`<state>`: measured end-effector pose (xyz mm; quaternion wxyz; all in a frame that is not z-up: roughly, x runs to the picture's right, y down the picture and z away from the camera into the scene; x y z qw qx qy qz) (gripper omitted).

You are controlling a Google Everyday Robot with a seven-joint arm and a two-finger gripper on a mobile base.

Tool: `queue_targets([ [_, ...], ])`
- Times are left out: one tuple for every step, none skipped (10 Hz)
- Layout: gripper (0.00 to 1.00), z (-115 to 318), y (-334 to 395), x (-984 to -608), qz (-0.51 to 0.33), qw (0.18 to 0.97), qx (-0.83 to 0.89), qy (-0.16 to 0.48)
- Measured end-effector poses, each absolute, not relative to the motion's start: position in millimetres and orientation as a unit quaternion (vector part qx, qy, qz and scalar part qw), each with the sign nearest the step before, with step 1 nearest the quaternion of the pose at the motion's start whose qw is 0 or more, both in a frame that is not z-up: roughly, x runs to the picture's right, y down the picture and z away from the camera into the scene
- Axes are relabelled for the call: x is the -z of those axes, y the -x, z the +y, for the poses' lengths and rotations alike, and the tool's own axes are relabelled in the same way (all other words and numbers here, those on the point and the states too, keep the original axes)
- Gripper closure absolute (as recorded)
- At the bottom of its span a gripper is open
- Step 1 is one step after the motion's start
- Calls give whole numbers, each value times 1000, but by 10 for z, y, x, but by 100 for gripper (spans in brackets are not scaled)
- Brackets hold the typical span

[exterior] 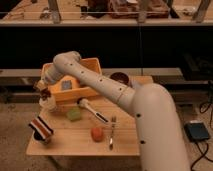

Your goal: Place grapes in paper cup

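- Camera view: the gripper (pixel 44 89) hangs at the table's left edge, right over the paper cup (pixel 48 104), beside the yellow bin (pixel 92 65).
- The grapes (pixel 46 93) sit directly below the gripper, at the cup's mouth; whether the jaws are clamped on them or apart, I cannot tell.
- One cup, one cluster of grapes, both at the left end of the table (pixel 75 142).
- Also on the table: one striped object (pixel 41 128), one green block (pixel 74 114), one orange-red fruit (pixel 96 133), one fork (pixel 112 132), one brush (pixel 91 109), one dark bowl (pixel 120 78).
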<state>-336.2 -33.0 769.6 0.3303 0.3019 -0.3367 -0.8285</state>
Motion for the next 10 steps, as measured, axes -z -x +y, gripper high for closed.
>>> queue_targets([
  [49, -332, 3360, -7696, -337, 332, 828, -301],
  [38, -330, 3359, -7698, -337, 333, 827, -301],
  [29, -331, 3360, -7697, -338, 335, 827, -301],
  [21, -336, 3360, -7697, -339, 337, 825, -300],
  [20, -339, 3359, -7697, -340, 338, 825, -300],
  [20, -342, 3359, -7697, -341, 339, 824, -299],
  [20, -352, 3359, -7694, -340, 342, 824, -297],
  [20, -364, 3356, -7697, -339, 348, 823, -294],
  [20, -366, 3355, -7700, -338, 349, 823, -293],
  [20, -367, 3354, -7701, -338, 349, 823, -293],
])
